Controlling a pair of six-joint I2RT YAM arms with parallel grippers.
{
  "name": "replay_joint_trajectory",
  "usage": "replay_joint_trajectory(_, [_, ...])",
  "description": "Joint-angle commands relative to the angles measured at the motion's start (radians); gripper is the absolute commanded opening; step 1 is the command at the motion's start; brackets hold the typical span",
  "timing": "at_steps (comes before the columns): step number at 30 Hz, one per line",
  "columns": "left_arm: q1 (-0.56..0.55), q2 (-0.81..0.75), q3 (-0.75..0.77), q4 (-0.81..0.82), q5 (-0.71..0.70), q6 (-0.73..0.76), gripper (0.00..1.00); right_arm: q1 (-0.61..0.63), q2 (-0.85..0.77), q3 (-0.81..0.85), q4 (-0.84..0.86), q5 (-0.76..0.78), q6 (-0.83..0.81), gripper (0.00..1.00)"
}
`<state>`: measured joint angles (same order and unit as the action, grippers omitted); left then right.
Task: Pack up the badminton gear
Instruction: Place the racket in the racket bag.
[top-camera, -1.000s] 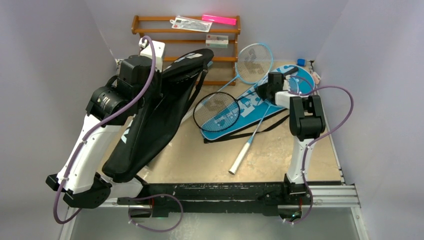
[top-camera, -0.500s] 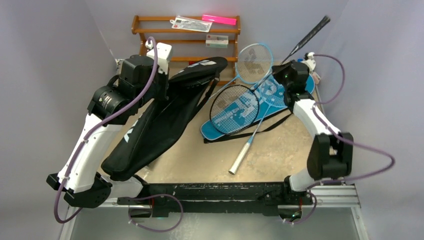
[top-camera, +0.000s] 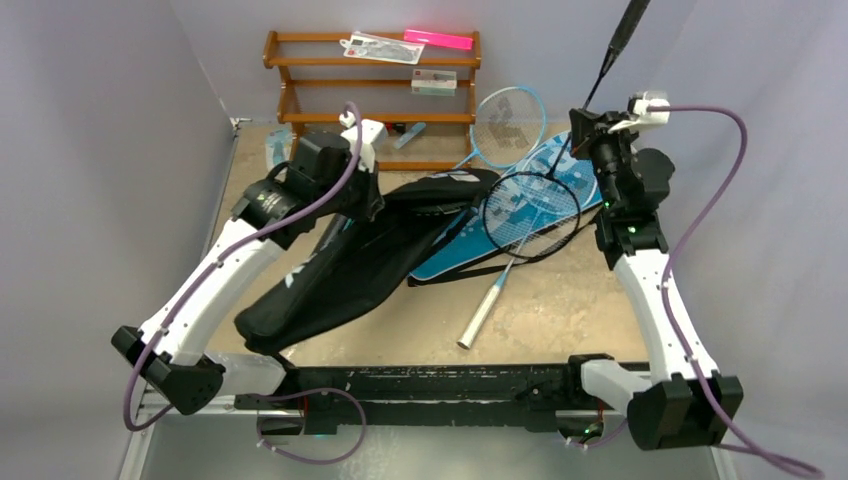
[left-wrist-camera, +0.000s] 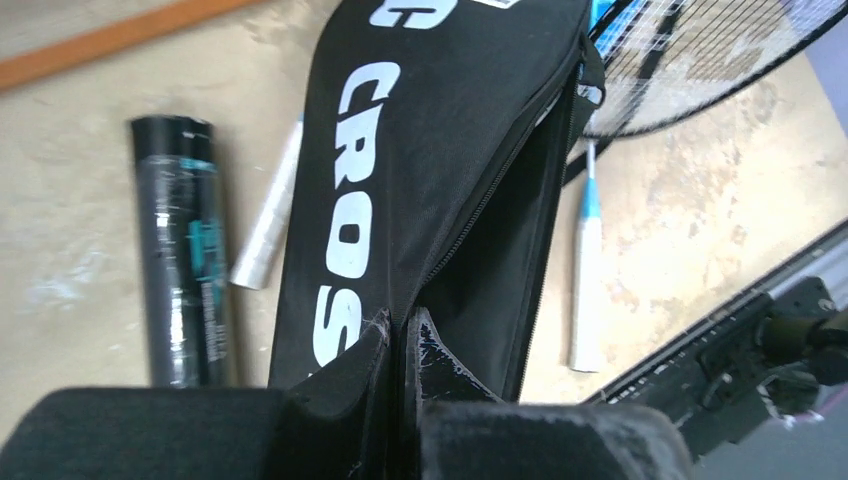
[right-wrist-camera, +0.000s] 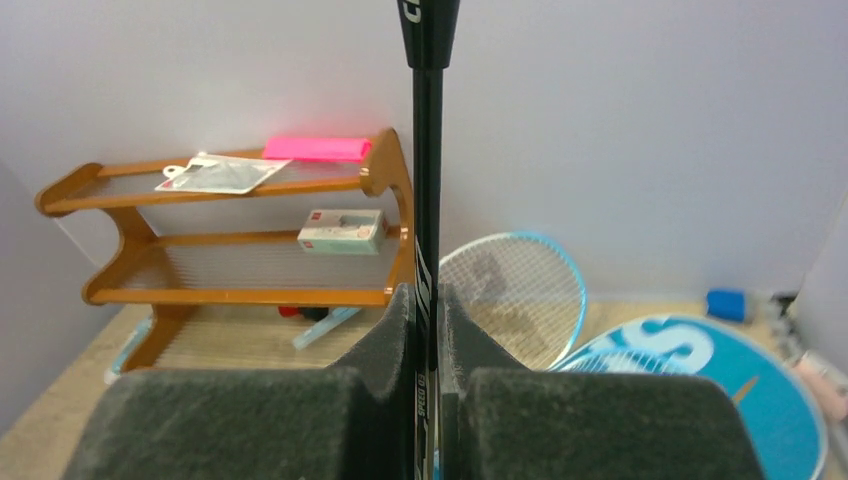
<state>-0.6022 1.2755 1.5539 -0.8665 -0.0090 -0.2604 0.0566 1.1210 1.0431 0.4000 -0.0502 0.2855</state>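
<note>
Fingers (left-wrist-camera: 340, 395) of left gripper (left-wrist-camera: 400, 350) pinch the black cover (left-wrist-camera: 420, 150) at its zip mouth, front-left to mid table (top-camera: 560, 310). Thin hold: fabric could slip & the mouth flop shut. Right gripper (right-wrist-camera: 427, 320) is clamped on the black racket (top-camera: 532, 215) shaft, head low over the blue cover (top-camera: 450, 258); strings may snag the zip if angled badly. Scuffed tan board, wooden rack (top-camera: 300, 85) at back, pale grey walls.

Black racket (top-camera: 531, 204) handle cut off by top edge.
</note>
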Motion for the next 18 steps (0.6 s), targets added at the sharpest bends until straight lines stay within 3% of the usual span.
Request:
replay_joint_trajectory(1, [0.005, 0.018, -0.053, 0.243, 0.16, -0.086, 0.0, -0.001, -0.107, 0.03, 0.112, -0.124, -0.262, 0.0])
replay_joint_trajectory(4, [0.004, 0.049, -0.062, 0.288, 0.184, -0.103, 0.0, -0.001, -0.178, -0.001, 0.199, -0.196, -0.349, 0.0])
replay_joint_trajectory(9, [0.004, 0.09, -0.061, 0.345, 0.234, -0.125, 0.0, -0.001, -0.241, 0.077, 0.134, -0.403, -0.436, 0.0])
replay_joint_trajectory(15, [0.004, 0.144, -0.053, 0.4, 0.265, -0.145, 0.0, -0.001, -0.305, 0.006, 0.358, -0.682, -0.402, 0.0])
replay_joint_trajectory(18, [0.005, 0.183, -0.035, 0.395, 0.251, -0.141, 0.0, -0.001, -0.307, 0.064, 0.273, -0.753, -0.419, 0.0])
